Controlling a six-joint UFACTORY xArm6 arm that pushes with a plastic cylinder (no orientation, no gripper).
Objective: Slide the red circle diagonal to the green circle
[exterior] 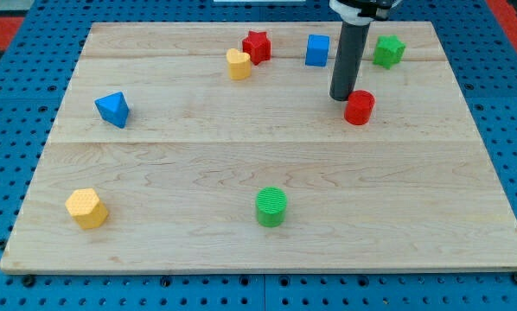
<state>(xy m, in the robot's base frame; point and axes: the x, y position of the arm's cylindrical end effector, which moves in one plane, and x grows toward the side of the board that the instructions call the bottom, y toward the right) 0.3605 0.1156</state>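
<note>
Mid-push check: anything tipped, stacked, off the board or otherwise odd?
Nothing stands out. All eight blocks sit flat on the wooden board. My tip is right beside the red circle block, on its left. The green circle block stands alone near the view's bottom.

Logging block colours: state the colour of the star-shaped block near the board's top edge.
Red. The star shows plainly in the camera view, beside the yellow heart.
</note>
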